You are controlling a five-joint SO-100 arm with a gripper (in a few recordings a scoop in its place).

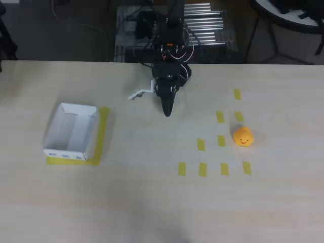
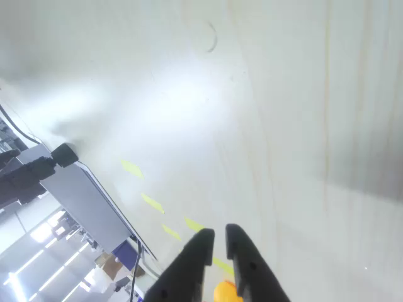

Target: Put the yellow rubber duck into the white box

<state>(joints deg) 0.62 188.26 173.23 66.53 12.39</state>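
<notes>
**Arm at the far edge of the table, duck and box well apart**

Overhead view: the black arm [image 1: 169,61] reaches in from the far edge of the pale wooden table [image 1: 152,202], with its gripper [image 1: 167,112] pointing toward the near side and tapering to a single tip. The yellow rubber duck [image 1: 243,136] sits upright on the table to the right of the gripper and well apart from it, its face turned toward the near edge. It lies among a scatter of short yellow tape strips [image 1: 221,140], just beside the strip on its far side. The white box [image 1: 71,130] stands at the left of the table, well apart from both gripper and duck, open side up and with nothing inside. Small blue marks show along its near outer wall. Under the box a yellow tape rectangle [image 1: 103,132] shows along its right and near sides.

Wrist view: the two dark fingers [image 2: 249,264] rise from the bottom edge with their tips close together, separated by a narrow slit, and nothing is gripped between them. A part of the duck [image 2: 225,292] shows at the bottom edge, seen in the slit between the fingers. Yellow tape strips [image 2: 151,202] run in a line across the table surface beyond.
</notes>
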